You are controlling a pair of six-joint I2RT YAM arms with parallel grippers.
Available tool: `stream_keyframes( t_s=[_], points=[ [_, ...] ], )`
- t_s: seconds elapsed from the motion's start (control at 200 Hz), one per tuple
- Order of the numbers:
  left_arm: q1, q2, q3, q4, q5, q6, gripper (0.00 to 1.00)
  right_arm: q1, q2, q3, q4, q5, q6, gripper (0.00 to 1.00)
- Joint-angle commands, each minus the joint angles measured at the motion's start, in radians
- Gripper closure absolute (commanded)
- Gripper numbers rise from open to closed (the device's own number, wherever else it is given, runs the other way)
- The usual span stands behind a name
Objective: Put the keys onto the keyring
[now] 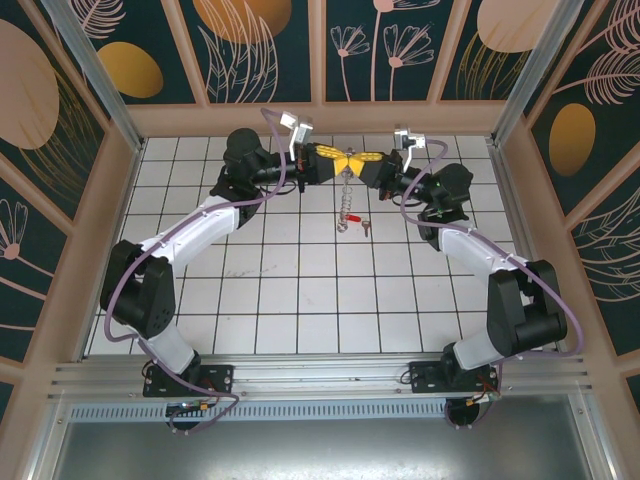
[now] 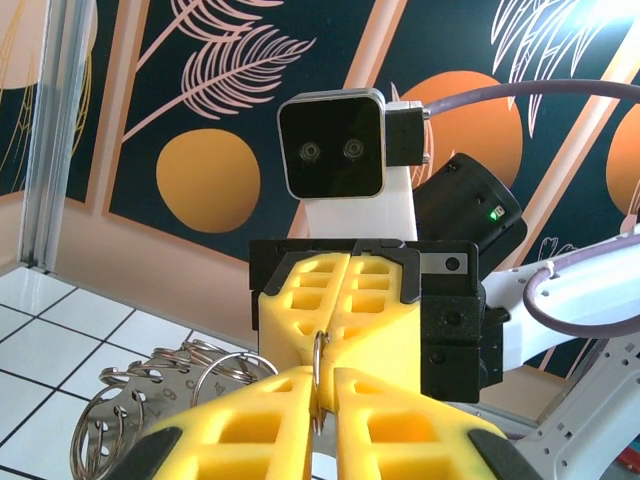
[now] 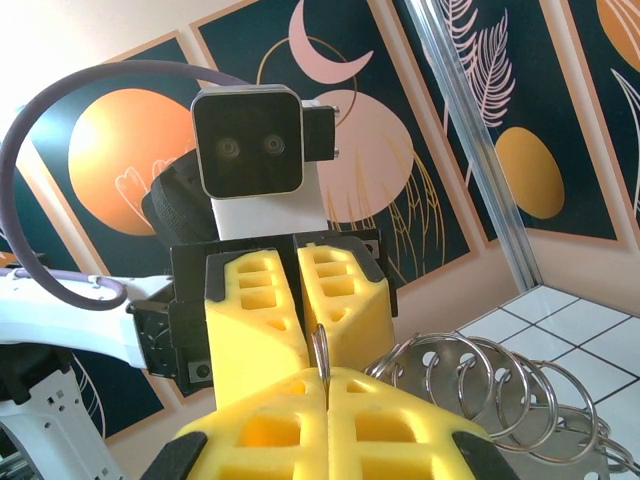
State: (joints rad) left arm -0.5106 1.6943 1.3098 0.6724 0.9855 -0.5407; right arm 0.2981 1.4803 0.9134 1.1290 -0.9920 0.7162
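Clearly the right hand is passing the keyring to the left. The left gripper has its yellow fingers drawn almost together on a single thin loop of the keyring. The right gripper, tip to tip with it, is pinched tight on the same loop from the opposite side. Holding that loop from both sides probably steadies it while it changes hands.

From the pinch, the rest of the keyring, a string of linked silvery rings, hangs down below the fingertips. In each wrist view it fans out just beside and under the pads. Whether its lower end touches the tiles I cannot tell.

The key lies loose on the table below the hands, just beside the keyring's lower end and in neither grip. By that, the threading is not yet done. A red fleck at the very end of the string is too small to identify.

Farther out, the table is white with a dark grid. Dark panels painted with orange discs and pale leaves stand around it, framed in pale posts.
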Motion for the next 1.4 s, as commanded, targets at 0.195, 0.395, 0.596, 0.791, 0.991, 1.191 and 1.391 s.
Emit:
stream_keyframes(
  t_s=[0.195, 0.395, 0.596, 0.791, 0.991, 1.191, 1.391],
  points=[
    [-0.008, 0.013, -0.015, 0.112, 0.015, -0.055, 1.00, 0.015, 0.006, 0.012, 0.056, 0.007, 0.005, 1.00],
    [-0.007, 0.008, -0.014, 0.046, -0.022, 0.005, 1.00, 0.003, -0.017, 0.013, -0.026, 0.026, -0.020, 0.78],
    [-0.007, -0.047, -0.022, -0.148, -0.116, 0.222, 1.00, -0.091, -0.131, -0.064, -0.184, 0.145, -0.033, 0.50],
    [-0.006, -0.095, -0.061, -0.209, -0.218, 0.345, 1.00, -0.159, -0.185, -0.097, -0.444, 0.316, -0.059, 0.48],
    [-0.007, -0.142, -0.134, -0.188, -0.301, 0.444, 1.00, -0.208, -0.164, -0.137, -0.561, 0.415, -0.070, 0.47],
    [-0.008, -0.206, -0.262, -0.028, -0.405, 0.443, 1.00, -0.214, -0.082, -0.105, -0.705, 0.495, -0.112, 0.46],
    [-0.007, -0.264, -0.362, 0.085, -0.512, 0.398, 1.00, -0.212, 0.019, -0.046, -0.835, 0.500, -0.207, 0.46]
  ],
)
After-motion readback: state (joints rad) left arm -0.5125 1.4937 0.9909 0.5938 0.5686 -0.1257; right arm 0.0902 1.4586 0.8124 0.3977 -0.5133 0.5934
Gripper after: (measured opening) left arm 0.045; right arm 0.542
